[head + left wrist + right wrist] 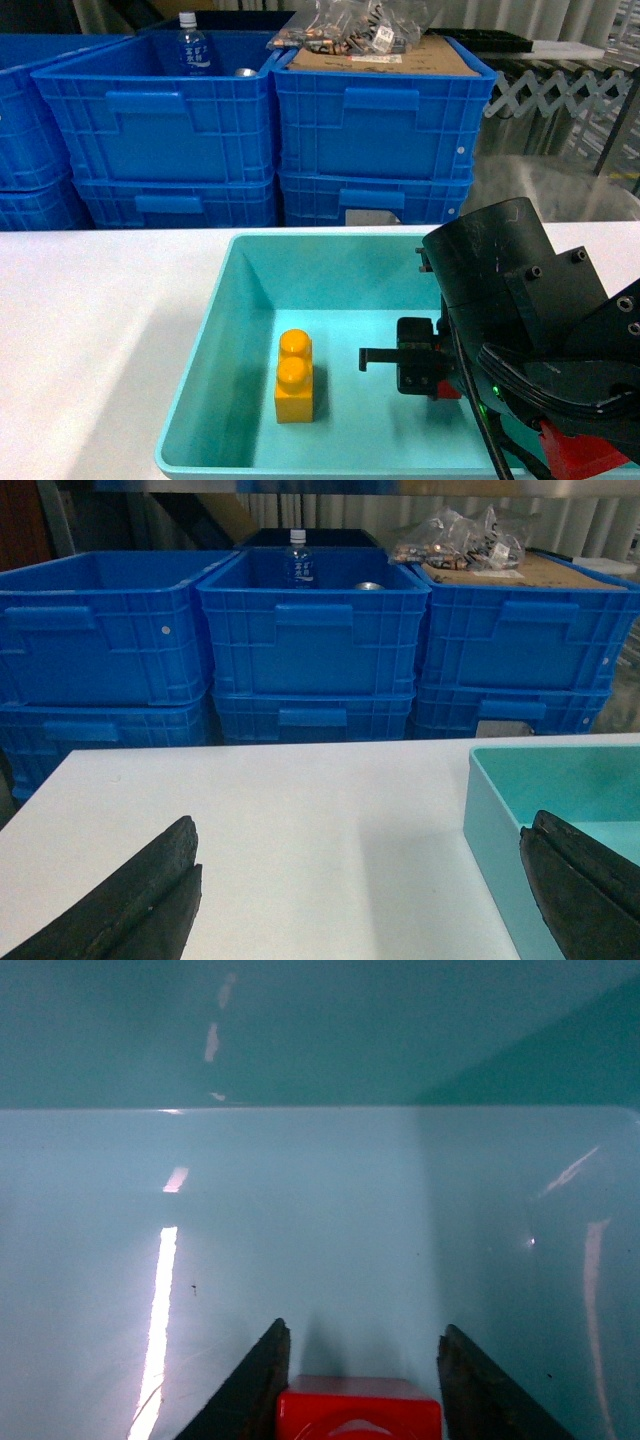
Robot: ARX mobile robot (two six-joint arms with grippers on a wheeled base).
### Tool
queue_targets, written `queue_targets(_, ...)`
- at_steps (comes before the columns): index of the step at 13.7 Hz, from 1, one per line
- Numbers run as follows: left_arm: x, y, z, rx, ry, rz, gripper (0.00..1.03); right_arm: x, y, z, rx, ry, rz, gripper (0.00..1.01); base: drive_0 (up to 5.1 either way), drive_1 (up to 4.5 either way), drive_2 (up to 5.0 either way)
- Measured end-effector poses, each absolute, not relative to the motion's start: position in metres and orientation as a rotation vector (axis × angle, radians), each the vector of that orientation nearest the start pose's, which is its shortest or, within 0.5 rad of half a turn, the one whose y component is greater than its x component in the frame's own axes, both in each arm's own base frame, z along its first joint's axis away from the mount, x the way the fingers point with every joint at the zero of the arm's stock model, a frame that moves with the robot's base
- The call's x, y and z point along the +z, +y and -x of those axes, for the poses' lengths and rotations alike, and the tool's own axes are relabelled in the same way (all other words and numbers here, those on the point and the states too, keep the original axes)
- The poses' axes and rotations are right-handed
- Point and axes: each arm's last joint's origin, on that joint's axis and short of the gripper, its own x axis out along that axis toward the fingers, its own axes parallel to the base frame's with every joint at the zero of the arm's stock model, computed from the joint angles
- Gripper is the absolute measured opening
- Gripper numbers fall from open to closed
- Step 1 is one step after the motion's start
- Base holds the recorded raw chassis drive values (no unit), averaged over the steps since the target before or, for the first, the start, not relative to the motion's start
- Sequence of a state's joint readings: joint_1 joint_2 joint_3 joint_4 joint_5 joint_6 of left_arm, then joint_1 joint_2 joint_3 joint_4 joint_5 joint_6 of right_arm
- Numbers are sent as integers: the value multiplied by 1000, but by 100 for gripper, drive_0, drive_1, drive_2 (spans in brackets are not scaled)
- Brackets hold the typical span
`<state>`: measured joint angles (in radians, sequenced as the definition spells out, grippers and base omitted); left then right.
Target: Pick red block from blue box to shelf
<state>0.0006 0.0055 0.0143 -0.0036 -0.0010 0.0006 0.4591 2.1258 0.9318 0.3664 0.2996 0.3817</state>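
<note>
Stacked dark-blue ribbed plastic crates (270, 120) stand behind a white tabletop (100, 300), one holding a clear plastic water bottle (193, 45), another topped with cardboard and plastic bags of small parts (350, 30). On the tabletop sits the wide, shallow, light turquoise-blue plastic box (200, 380).

My right pincer (362, 1380) is down inside that box, close over its floor. The small glossy red plastic block (358, 1412) sits between its two dark fingers (255, 1385), both of which are closing on the block's sides, but I am not yet pinching the block. Off to the left of this pincer, well apart from it on the box floor, lies a longer orange-yellow two-stud plastic brick (294, 378).

My left pincer (355, 880) hovers over the bare tabletop with its fingers spread wide and nothing between them; the box's far left corner lies just inside its right finger (585, 875).
</note>
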Motion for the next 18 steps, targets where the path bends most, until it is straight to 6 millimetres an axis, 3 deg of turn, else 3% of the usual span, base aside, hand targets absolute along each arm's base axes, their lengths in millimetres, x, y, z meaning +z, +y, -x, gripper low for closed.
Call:
queue_targets(4, 168, 0, -97, 2, -4, -1, 98, 52, 158, -334, 7, 778, -53, 30, 0, 0, 0)
queue_targets(11, 168, 0, -97, 1, -4, -1, 98, 48, 163, -334, 26, 744, -24, 29, 0, 0, 0)
queue_targets(12, 168, 0, -97, 1, -5, -1, 98, 72, 160, -322, 80, 675, 3, 29, 0, 0, 0)
queue_targets(13, 168, 0, -97, 2, -5, -1, 98, 159, 144, -320, 144, 530, -57, 29, 0, 0, 0)
queue_targets(15, 168, 0, -97, 1, -5, -1, 98, 197, 120, -312, 151, 515, -76, 29, 0, 0, 0)
queue_targets(18, 168, 0, -97, 2, -5, -1, 98, 257, 63, -279, 157, 388, -76, 29, 0, 0, 0)
